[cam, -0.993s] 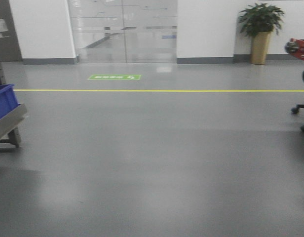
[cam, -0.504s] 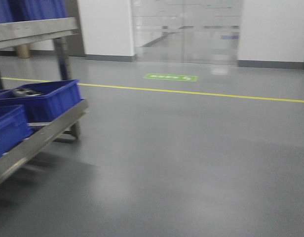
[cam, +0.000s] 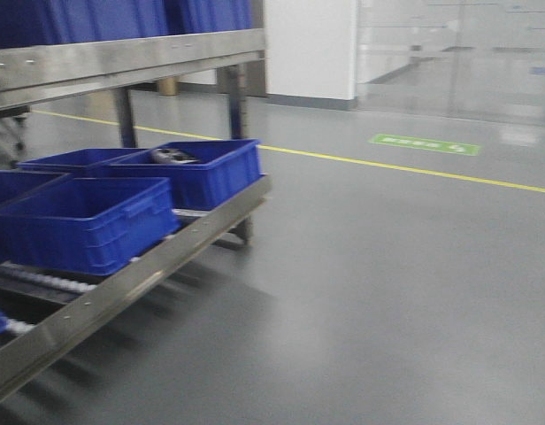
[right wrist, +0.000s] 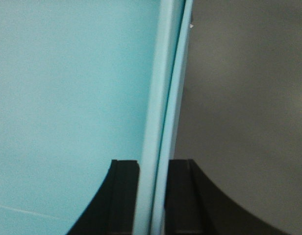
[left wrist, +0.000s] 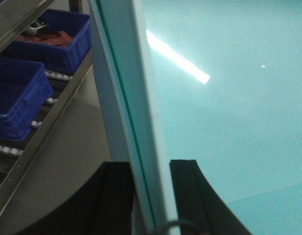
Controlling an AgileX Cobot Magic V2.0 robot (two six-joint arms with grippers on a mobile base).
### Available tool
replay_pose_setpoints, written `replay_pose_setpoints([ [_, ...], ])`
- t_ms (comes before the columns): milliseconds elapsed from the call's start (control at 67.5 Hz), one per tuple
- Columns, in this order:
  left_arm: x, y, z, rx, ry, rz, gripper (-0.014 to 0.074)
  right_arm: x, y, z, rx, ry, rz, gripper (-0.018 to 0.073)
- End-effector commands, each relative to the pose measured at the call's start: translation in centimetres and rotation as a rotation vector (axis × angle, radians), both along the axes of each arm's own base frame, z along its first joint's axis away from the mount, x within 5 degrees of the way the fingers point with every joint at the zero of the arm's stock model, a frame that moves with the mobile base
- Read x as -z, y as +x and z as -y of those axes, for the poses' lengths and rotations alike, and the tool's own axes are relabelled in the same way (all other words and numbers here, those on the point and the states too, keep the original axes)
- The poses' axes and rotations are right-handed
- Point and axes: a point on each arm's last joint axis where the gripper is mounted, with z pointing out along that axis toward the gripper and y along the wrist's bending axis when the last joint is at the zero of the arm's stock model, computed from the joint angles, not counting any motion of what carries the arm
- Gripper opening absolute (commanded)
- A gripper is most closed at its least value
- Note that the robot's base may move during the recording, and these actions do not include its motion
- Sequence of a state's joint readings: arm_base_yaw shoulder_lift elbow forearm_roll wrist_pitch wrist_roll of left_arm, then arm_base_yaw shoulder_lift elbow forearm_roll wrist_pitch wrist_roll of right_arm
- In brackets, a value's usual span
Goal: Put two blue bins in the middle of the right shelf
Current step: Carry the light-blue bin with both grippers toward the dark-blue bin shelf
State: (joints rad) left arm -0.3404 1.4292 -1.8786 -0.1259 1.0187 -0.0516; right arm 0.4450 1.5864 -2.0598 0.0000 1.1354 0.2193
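Front view: blue bins (cam: 82,221) sit on the shelf's (cam: 166,257) lower roller tier, at frame left.
Left wrist: left gripper (left wrist: 151,169) pinches the teal panel's (left wrist: 229,98) rim, bins beside it.
Right wrist: right gripper (right wrist: 153,166) clamps the rim likewise.
Judgement: square the base to the shelf before reaching.

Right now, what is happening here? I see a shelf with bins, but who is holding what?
The robot holds a bin between its two arms. The left gripper and the right gripper each pinch one wall of it, with a finger on either side. The bin looks teal in the wrist views. Ahead and to the left stands a metal shelf with blue bins on its lower level. The held bin is not on any shelf yet.
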Motion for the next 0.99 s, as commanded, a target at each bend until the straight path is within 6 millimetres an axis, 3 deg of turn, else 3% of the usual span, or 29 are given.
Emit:
replay_pose_setpoints([
  [0, -1.6, -0.81, 0.41, 0.038, -0.068, 0.09, -0.0111, -1.63, -0.44, -0.2, -0.033, 0.053, 0.114, -0.0162],
  [978, -1.6, -0.81, 0.41, 0.038, -0.068, 0.09, -0.0111, -1.63, -0.44, -0.2, -0.033, 0.053, 0.114, -0.0162],
])
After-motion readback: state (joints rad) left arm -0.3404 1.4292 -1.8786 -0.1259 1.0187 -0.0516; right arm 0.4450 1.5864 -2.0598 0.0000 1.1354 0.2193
